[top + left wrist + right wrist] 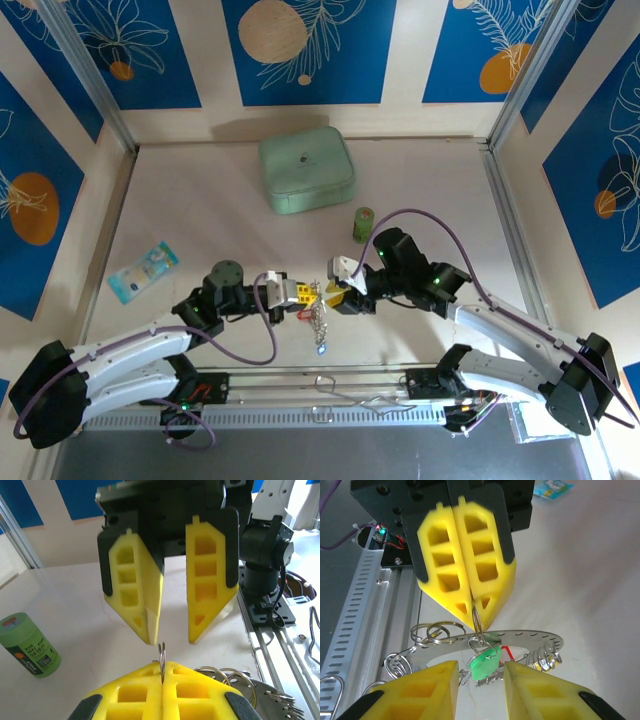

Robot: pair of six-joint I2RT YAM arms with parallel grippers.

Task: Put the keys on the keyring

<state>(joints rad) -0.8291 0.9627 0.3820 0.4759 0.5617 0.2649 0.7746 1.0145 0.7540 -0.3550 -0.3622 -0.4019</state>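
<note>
**Op:** Left side first?

**Spotter:** Your left arm comes in from the near left corner, forearm stretched rightward over the table (200, 220). The left gripper (300, 293) points right. Its jaws are clenched, and a thin wire ring (161, 655) is pinched edge-on at the very tips.

**Op:** Centre?

**Spotter:** The green key (485, 664) hangs from that wire ring. The keyring (535, 638) hangs above the table just under both sets of tips, with a coil on its right side.

**Op:** Right side?

**Spotter:** Your right arm mirrors the left, wrist angled down and leftward. The right gripper (338, 293) sits nose to nose with the left one, near but apart. Its jaws are partly released, with the green key between the fingers. I can't tell if it touches them.

**Op:** Views?

**Spotter:** The right wrist camera gives you the key and keyring. The left wrist camera gives an upright green cylinder (30, 645) on the left and loose rings (225, 677) on the right. The top camera gives the mint-green case (307, 170) at the back.
</note>
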